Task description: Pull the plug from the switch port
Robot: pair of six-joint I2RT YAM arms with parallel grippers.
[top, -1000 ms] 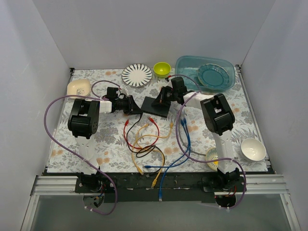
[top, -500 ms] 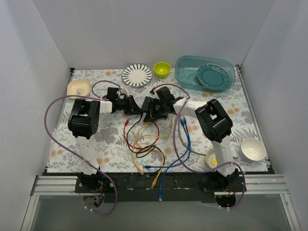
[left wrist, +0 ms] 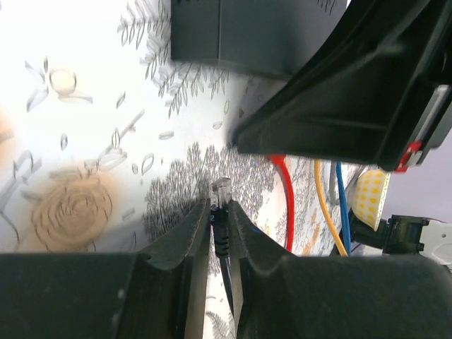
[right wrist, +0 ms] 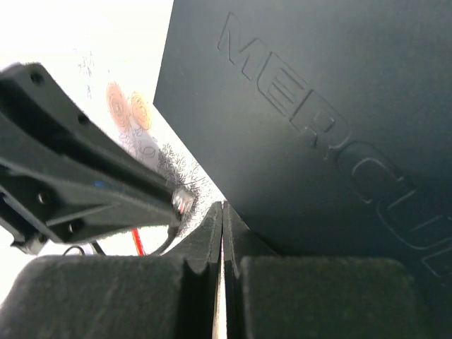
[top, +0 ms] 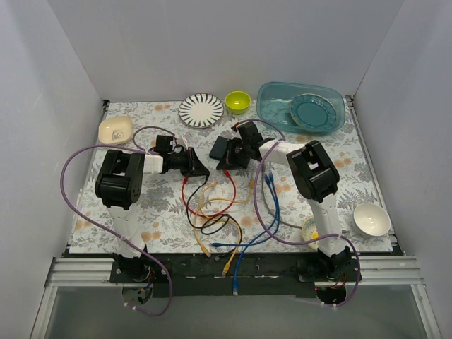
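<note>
- The desk [top: 106, 212] carries one teal tub [top: 282, 95], two plates [top: 201, 110] and three bowls [top: 371, 219]. The cables [top: 212, 212] are too tangled to count.
- One switch [top: 223, 150] lies mid-desk, its sockets hidden and its embossed lettering cut off.
- The right gripper [top: 234, 157], jaws pressed together and empty, is close against the switch; contact is unclear.
- The left gripper [top: 201, 169], just left of the switch and apart from it, is clamped on one plug [left wrist: 222, 189].

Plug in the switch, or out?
Out: the clear plug, pinched in the left end effector, sits apart from the flat matte-black switch.
</note>
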